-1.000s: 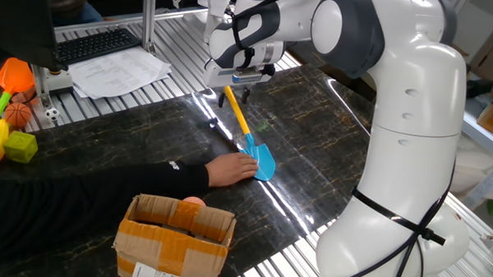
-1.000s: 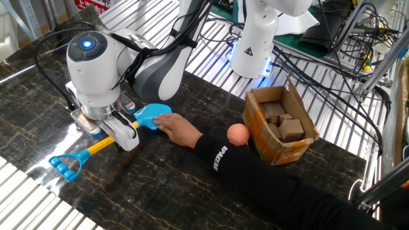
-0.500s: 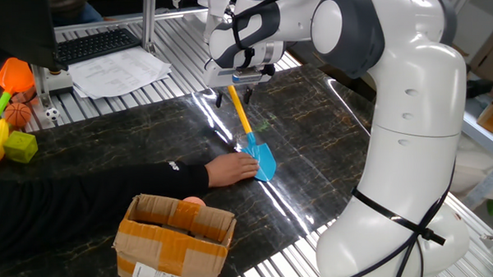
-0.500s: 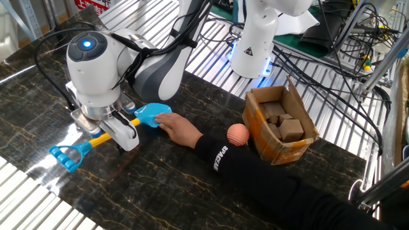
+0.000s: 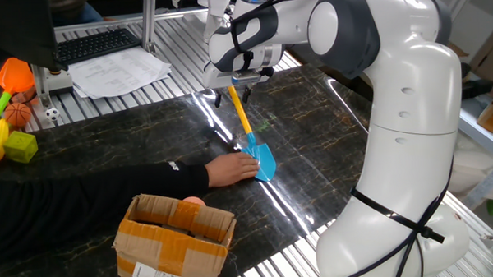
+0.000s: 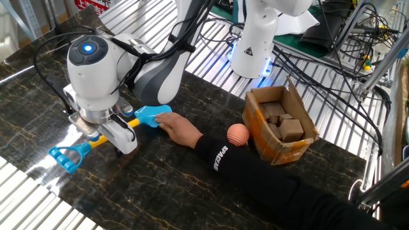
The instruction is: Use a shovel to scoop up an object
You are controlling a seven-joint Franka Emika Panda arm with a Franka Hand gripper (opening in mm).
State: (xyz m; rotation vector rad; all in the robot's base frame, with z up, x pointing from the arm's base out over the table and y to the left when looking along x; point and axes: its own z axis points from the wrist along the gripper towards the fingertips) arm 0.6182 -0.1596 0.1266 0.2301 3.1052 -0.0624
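Observation:
The shovel lies on the dark table, its blue blade [image 5: 265,162] toward a person's hand [image 5: 231,168] that rests on the blade's edge. Its yellow shaft [image 5: 242,120] runs up into my gripper [image 5: 238,96], which is open around the shaft's upper part. In the other fixed view my gripper [image 6: 110,135] sits over the shaft, with the blue looped handle [image 6: 65,157] sticking out beyond it and the blade [image 6: 149,114] by the hand [image 6: 177,127]. The salmon-orange ball [image 6: 238,135] lies beside the person's forearm, next to the cardboard box; it peeks over the box [image 5: 194,202].
A cardboard box [image 5: 175,237] with brown blocks [image 6: 282,126] stands near the table's edge. The person's black-sleeved arm [image 6: 255,172] crosses the table. Toys sit at the far left: orange spade head [image 5: 14,74], mini basketball [image 5: 17,114], green block [image 5: 21,146]. Papers [image 5: 117,73] lie behind.
My gripper has shifted slightly with the shovel; the handle end has swung a little and the blade has slid slightly along the table. The hand and ball have stayed put.

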